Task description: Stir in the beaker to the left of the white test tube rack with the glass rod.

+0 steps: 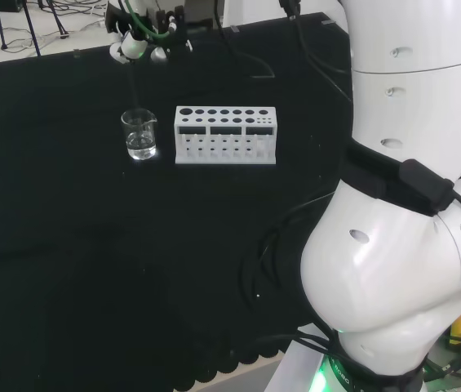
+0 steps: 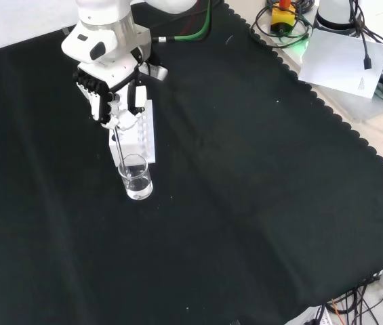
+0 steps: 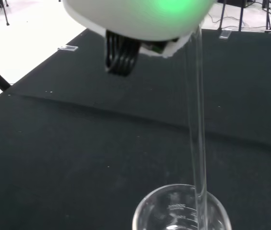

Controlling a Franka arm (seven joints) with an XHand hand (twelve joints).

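Observation:
A small clear glass beaker stands on the black cloth just left of the white test tube rack in the head view. My hand hovers above the beaker, its fingers curled round the top of a thin glass rod. The rod hangs nearly upright, and its lower end passes inside the beaker's rim. In the wrist view the rod runs down from the blurred white hand into the beaker's mouth. In the front view the beaker sits in front of the rack, which my hand partly hides.
The arm's big white links stand at the right of the head view. Cables trail over the cloth beside them. In the front view a sheet of paper and more cables lie beyond the cloth's scalloped far-right edge.

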